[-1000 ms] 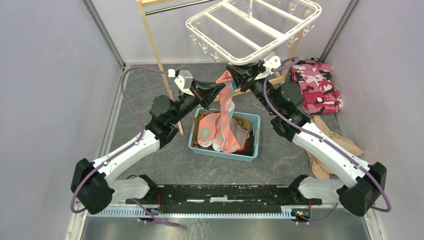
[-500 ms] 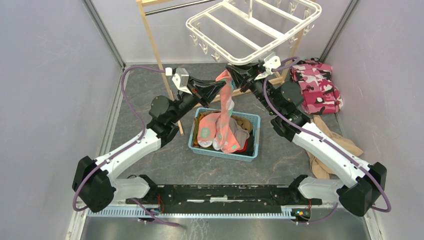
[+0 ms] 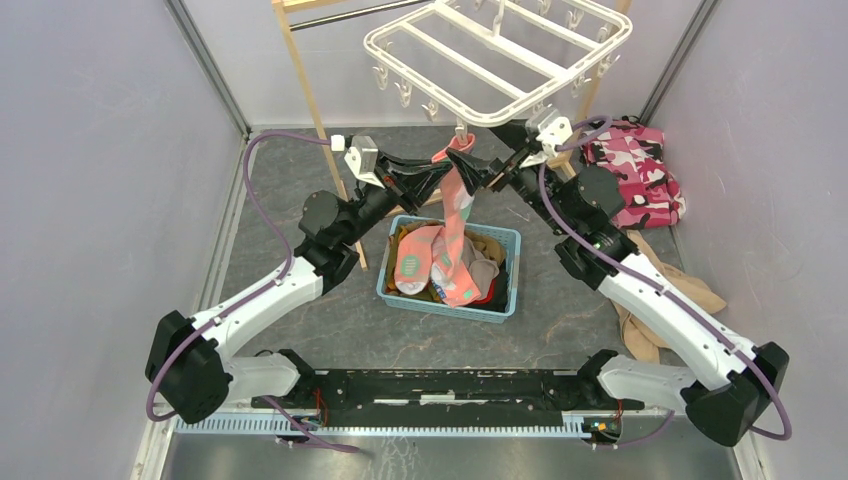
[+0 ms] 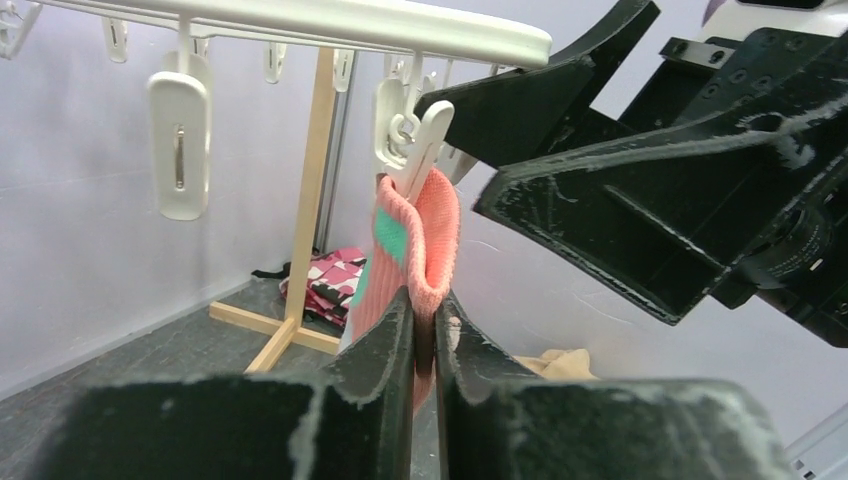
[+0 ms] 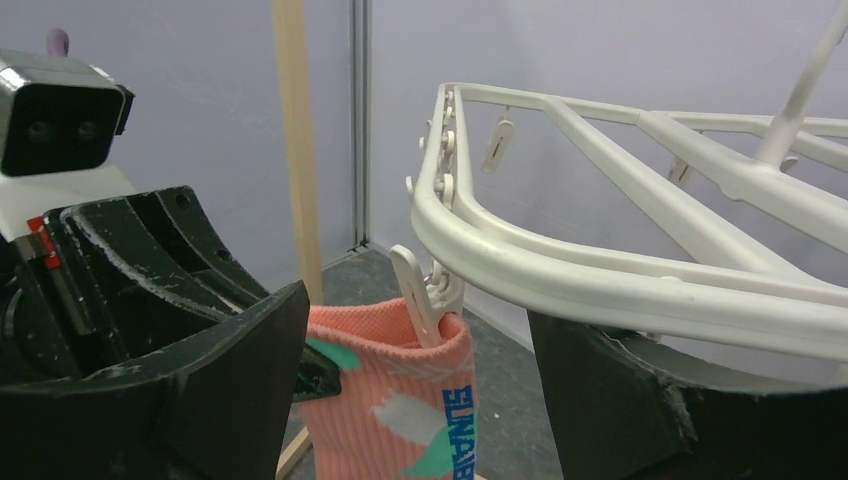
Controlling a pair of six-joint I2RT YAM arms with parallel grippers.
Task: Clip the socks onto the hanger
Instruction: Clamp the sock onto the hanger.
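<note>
One white drying hanger (image 5: 620, 290) hangs above one blue basket (image 3: 514, 270) holding further socks (image 3: 412, 265). One salmon-pink sock (image 3: 458, 215) hangs straight down from one rim clip (image 4: 410, 140), toe in the basket. The left pincer (image 4: 425, 320) clamps its cuff just below the clip. The right pincer (image 5: 415, 330) gapes wide astride the clip.

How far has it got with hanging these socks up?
Done, it seems: one clip bites the cuff of a pink sock under the hanger. In hand: the left gripper is shut on that cuff, while the right gripper stands open around the clip. Left: no other clip in view holds anything, and more socks lie in the blue basket.
</note>
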